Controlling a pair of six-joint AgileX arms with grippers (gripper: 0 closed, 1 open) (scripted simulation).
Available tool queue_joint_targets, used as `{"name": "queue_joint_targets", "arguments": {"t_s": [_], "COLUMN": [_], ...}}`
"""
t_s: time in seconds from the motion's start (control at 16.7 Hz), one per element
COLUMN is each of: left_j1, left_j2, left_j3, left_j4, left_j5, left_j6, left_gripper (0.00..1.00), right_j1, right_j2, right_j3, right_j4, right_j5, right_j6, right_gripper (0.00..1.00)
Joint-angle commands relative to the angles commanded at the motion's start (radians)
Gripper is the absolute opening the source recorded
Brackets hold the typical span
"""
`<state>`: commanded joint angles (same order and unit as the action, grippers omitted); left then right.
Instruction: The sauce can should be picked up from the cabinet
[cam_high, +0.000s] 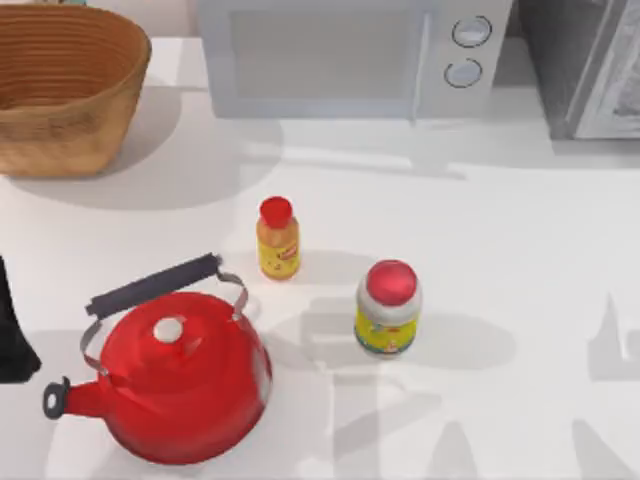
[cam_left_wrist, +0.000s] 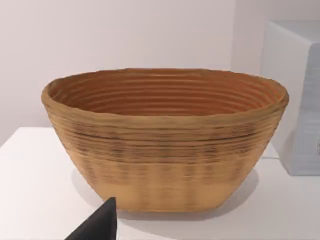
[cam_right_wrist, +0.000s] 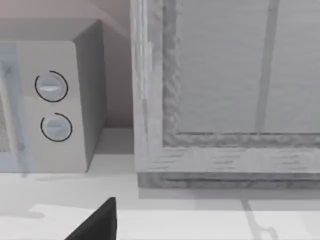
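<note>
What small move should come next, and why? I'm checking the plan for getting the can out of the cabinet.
Probably bring the right arm nearer the cabinet at the table's right rear. The right wrist view faces its pale front panel beside the microwave, and no sauce can is visible on the table, so it likely sits inside.

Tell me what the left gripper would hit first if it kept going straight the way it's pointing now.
Most likely the woven basket: the left wrist view faces its side wall squarely across bare table. How far off it stands is unclear.
</note>
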<state>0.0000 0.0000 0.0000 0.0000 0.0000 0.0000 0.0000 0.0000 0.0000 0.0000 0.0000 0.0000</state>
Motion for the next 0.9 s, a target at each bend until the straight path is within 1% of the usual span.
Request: {"name": "queue_joint_targets", "arguments": {"t_s": [0.24, 0.42, 0.6, 0.9], "left_j1": [0.000, 0.000, 0.000, 0.000], "left_j2": [0.000, 0.000, 0.000, 0.000], "left_j3": [0.000, 0.000, 0.000, 0.000], "left_j4": [0.000, 0.000, 0.000, 0.000], "left_j5": [0.000, 0.000, 0.000, 0.000], "left_j6": [0.000, 0.000, 0.000, 0.000], "left_gripper": [1.00, 1.00, 1.00, 1.00], "right_j1": [0.002, 0.014, 0.036, 0.086], "right_j2": [0.025, 0.125, 0.286, 0.632], "right_j3": [0.031, 0.157, 0.363, 0.808], "right_j4": [-0.006, -0.034, -0.084, -0.195], "right_j5": [0.006, 0.024, 0.049, 0.097], "right_j6": [0.000, 0.002, 0.004, 0.008], "right_gripper": [1.00, 1.00, 1.00, 1.00]}}
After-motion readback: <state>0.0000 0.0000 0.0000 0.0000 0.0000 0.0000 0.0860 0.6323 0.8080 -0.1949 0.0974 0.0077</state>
